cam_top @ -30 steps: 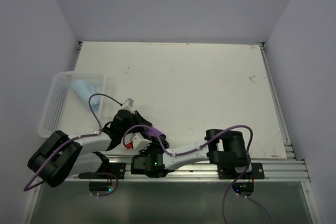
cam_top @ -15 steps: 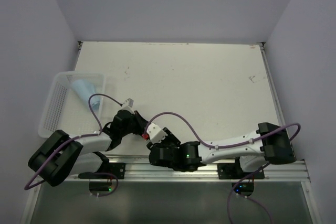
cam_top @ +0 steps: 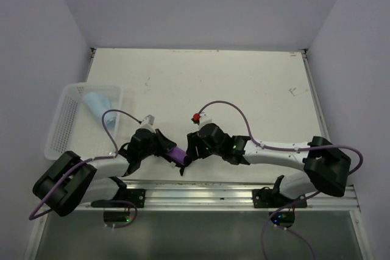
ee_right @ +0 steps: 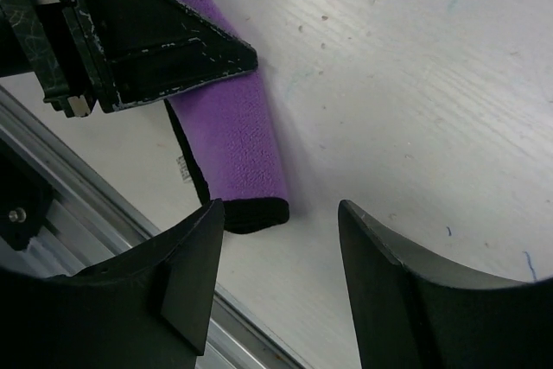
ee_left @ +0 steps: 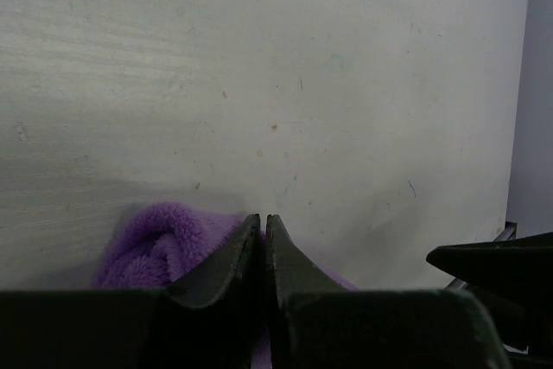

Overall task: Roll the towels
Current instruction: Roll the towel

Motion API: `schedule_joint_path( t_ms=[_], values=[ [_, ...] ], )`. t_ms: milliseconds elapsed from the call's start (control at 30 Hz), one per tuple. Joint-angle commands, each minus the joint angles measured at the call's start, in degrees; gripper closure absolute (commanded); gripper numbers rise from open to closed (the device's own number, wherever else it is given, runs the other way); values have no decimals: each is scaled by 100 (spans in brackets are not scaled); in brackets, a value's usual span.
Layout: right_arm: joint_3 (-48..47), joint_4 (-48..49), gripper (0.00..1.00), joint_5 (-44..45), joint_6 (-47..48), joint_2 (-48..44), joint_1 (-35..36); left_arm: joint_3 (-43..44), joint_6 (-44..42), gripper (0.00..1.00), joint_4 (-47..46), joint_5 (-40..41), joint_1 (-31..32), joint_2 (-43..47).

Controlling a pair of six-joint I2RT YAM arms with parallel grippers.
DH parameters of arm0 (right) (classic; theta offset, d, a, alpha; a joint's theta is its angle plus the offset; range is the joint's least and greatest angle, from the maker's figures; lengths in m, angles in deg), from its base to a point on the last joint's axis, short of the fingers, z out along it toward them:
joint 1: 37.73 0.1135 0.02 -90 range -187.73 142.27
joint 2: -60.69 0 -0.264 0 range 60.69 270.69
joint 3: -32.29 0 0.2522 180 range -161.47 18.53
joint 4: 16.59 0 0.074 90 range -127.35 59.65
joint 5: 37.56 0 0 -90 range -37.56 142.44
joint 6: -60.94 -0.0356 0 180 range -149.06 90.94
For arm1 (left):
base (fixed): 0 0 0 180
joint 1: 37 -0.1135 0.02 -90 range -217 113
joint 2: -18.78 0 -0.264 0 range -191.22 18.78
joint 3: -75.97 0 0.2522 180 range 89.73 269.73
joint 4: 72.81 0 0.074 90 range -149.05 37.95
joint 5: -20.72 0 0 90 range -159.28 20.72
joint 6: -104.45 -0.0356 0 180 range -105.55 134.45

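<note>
Top external: the left tool [cam_top: 166, 148] lies low over the near edge of the counter [cam_top: 244, 89], its tip at a rolled purple towel [cam_top: 177, 154]. The right tool [cam_top: 190, 150] faces it from the other side, just beside the roll. The light blue towel [cam_top: 97, 103] sits in the white mesh basket [cam_top: 58, 135] at the counter's left edge, close beside the left arm.

Left wrist: the two dark fingers [ee_left: 232, 261] stand together with only a thin slit between them, and the purple roll's fuzzy end shows behind and to their left. Whether any cloth is pinched cannot be told.

Right wrist: its fingers [ee_right: 186, 278] are spread apart, and the roll, dark-edged, lies on the counter just ahead of the gap, untouched. The left tool's finger lies across the roll's far end.
</note>
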Motion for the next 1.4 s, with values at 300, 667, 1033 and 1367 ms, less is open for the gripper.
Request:
schedule_joint_path(
  t_ms=[300,667,1033,1367],
  values=[
    [176,1185,41,-1322,-511,1045,-321,-352,-165,88,807,440,-19,5],
    [615,1765,48,-1771,-731,1300,-269,-440,-129,88,974,501,-19,356],
    [844,2108,76,-1973,-898,1564,-137,-581,-59,88,1010,765,-19,471],
    [528,1248,100,-710,-406,1072,371,51,-331,88,1719,783,-19,655]
  ],
)
